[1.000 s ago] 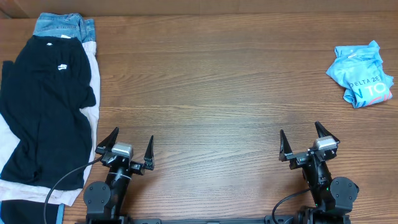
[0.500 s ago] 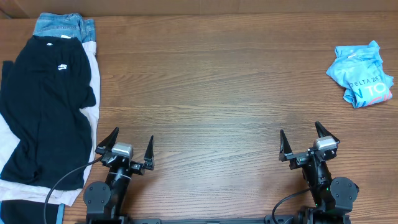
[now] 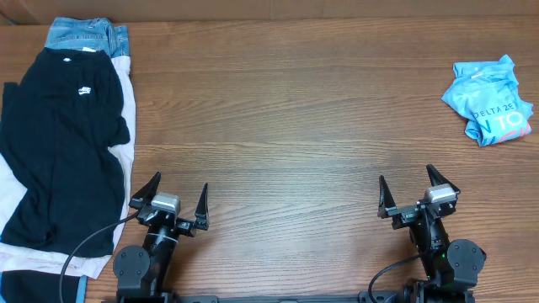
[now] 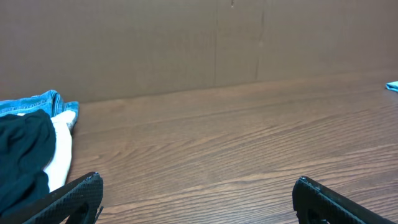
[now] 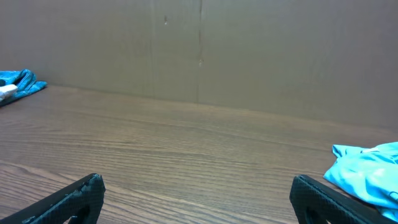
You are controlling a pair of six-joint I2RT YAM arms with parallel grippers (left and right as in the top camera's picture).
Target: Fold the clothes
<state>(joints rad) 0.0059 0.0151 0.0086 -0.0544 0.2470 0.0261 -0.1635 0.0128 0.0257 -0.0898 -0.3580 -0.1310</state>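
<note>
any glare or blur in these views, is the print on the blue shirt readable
Overhead: even light, no hard glare on the table, sky-blue T-shirt print sharp and partly readable. Left wrist: table grain clear, jeans slightly soft at the frame edge. Right wrist: T-shirt bright at the corner, no print visible there.

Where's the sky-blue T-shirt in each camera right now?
Overhead: the sky-blue T-shirt lies crumpled at the upper right.
Left wrist: only a sliver shows at the right edge.
Right wrist: it is at the bottom right.
Shared landmark: the denim jeans, at the far left in every view.
</note>
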